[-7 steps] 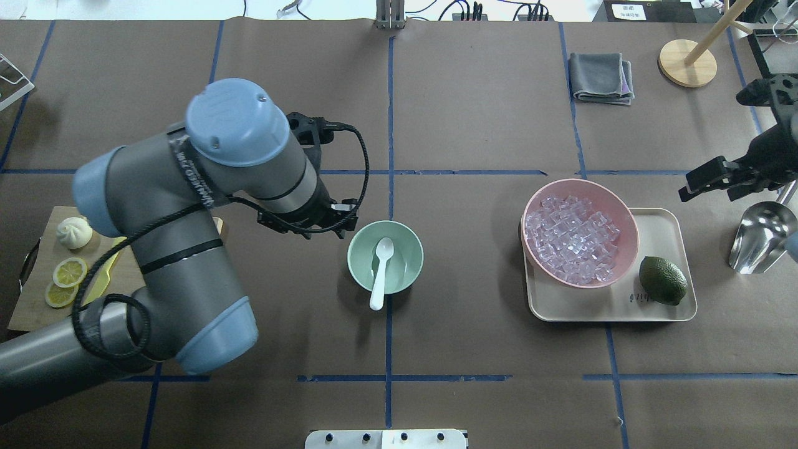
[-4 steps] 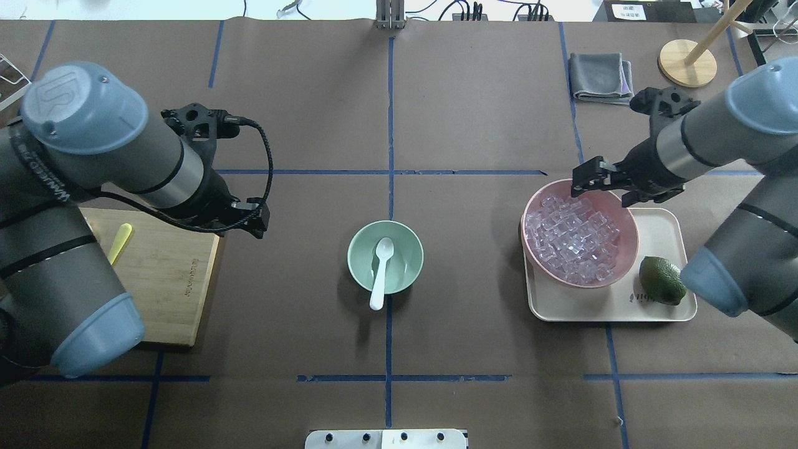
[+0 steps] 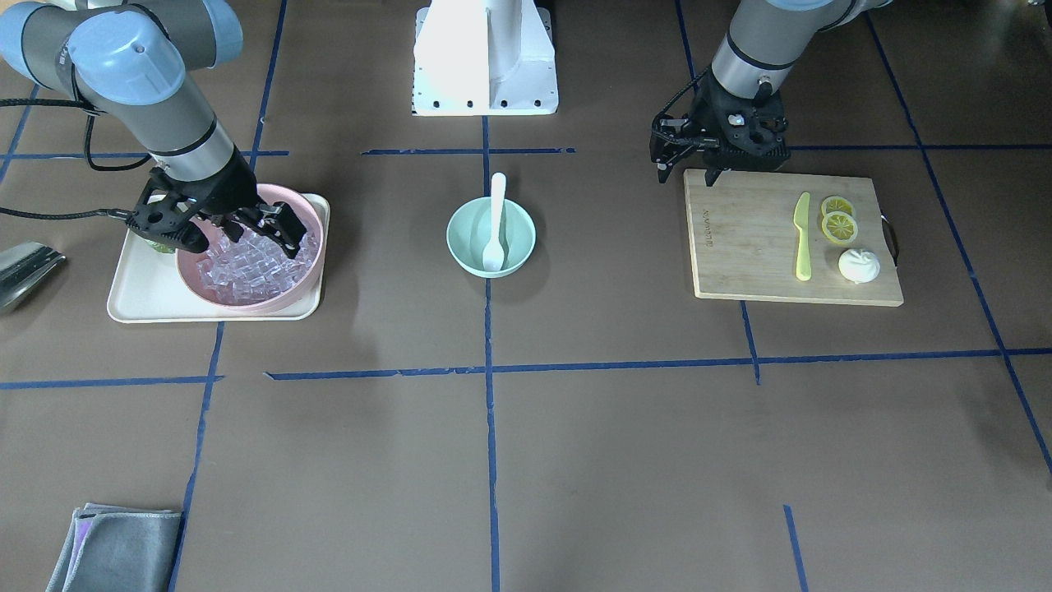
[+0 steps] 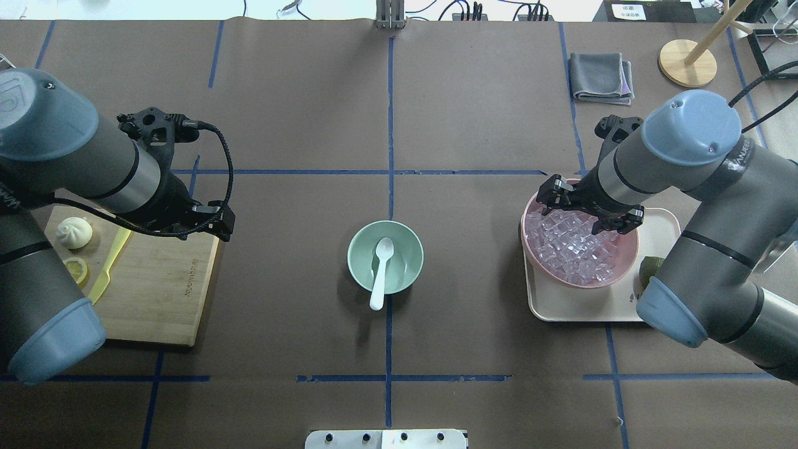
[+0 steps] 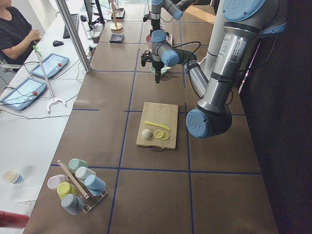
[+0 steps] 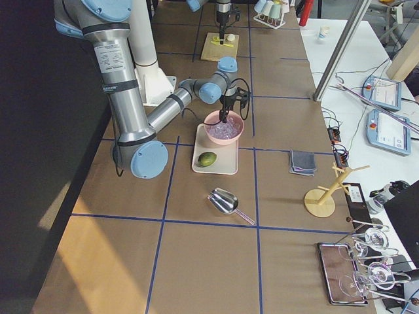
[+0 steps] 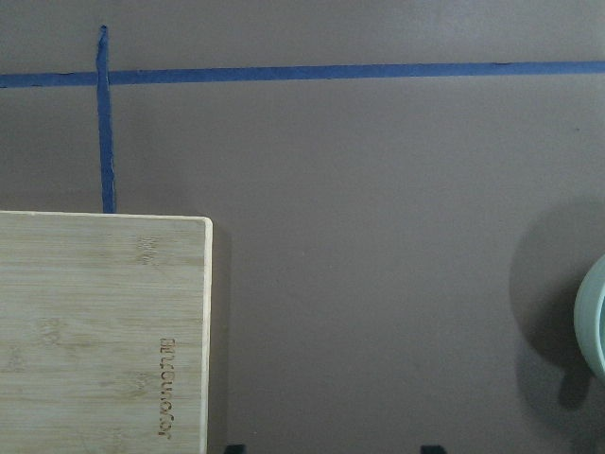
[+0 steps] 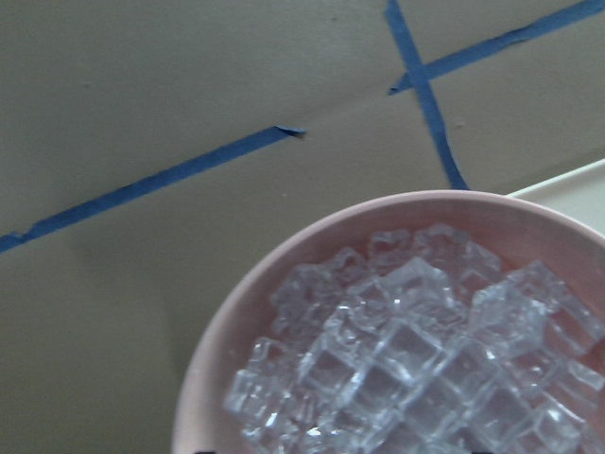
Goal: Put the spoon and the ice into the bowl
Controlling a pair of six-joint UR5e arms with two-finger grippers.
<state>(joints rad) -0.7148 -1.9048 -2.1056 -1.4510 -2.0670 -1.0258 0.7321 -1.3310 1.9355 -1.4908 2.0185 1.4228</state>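
Note:
The white spoon (image 4: 380, 271) lies in the mint-green bowl (image 4: 358, 252) at the table's middle, scoop inside and handle over the near rim; both also show in the front view, the spoon (image 3: 496, 222) and the bowl (image 3: 460, 238). The ice (image 4: 570, 246) fills the pink bowl (image 4: 628, 246) on the right. My right gripper (image 4: 591, 209) hangs open over the ice, jaws spread wide, holding nothing; the right wrist view looks straight onto the ice (image 8: 416, 350). My left gripper (image 4: 215, 224) is open and empty above the cutting board's corner, left of the mint bowl.
The pink bowl stands on a cream tray (image 4: 592, 308) with an avocado (image 4: 648, 268) partly behind my right arm. A cutting board (image 4: 168, 287) holds a yellow-green knife (image 4: 106, 268), a bun (image 4: 73, 232) and lemon slices. A metal scoop (image 6: 224, 201) lies beyond the tray.
My right arm came in from the right edge and now holds its open gripper over the ice. My left gripper drew back leftward from the mint bowl to the cutting board's corner.

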